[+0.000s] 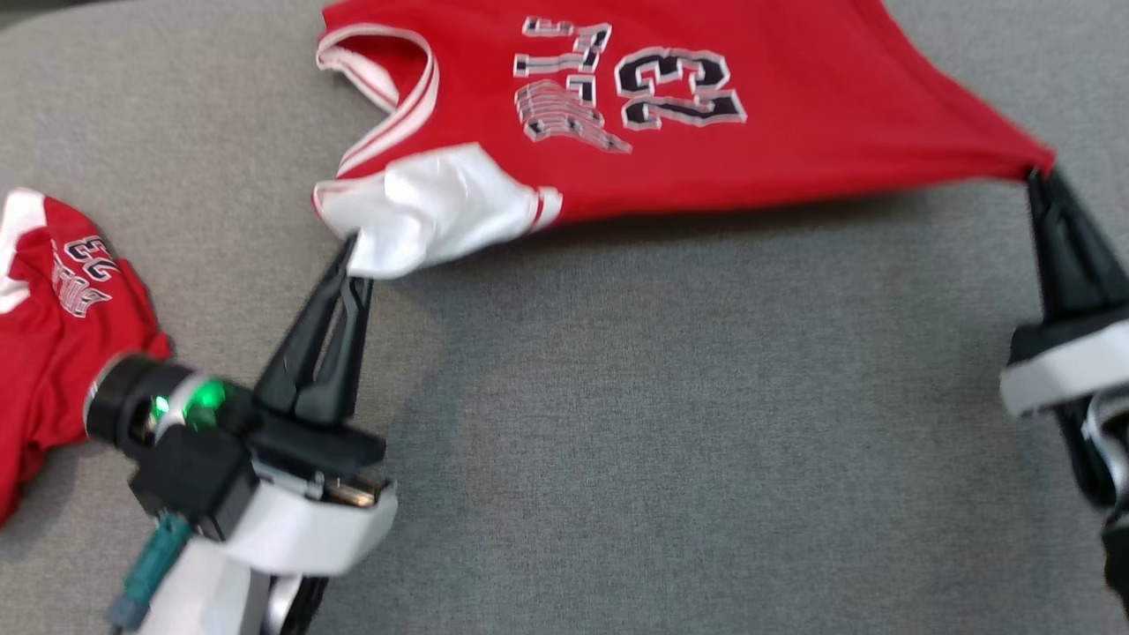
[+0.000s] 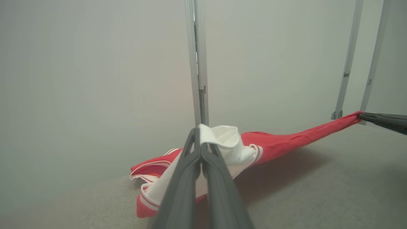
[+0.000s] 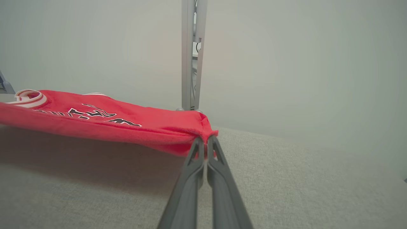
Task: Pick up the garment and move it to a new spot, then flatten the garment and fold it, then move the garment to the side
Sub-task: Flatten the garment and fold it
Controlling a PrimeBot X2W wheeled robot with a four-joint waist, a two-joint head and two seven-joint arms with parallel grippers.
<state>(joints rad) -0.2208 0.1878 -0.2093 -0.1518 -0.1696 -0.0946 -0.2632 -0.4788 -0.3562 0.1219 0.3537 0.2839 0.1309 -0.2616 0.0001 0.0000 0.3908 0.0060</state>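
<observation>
The left gripper [image 1: 353,254], fingers pressed together, pinches the white corner of the red jersey [image 1: 706,150]. It is just right of a second, crumpled jersey [image 1: 62,309] lying at the left edge of the grey surface [image 1: 661,441]. The held jersey stretches along the far edge, print side up, with its near hem lifted off the cloth. At its right corner the right gripper [image 1: 1039,176] is clamped on the red fabric.

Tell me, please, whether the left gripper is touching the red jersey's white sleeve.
Touching. The left wrist view shows the left gripper shut on the white sleeve of the red jersey, cloth pinched between its fingers.
</observation>
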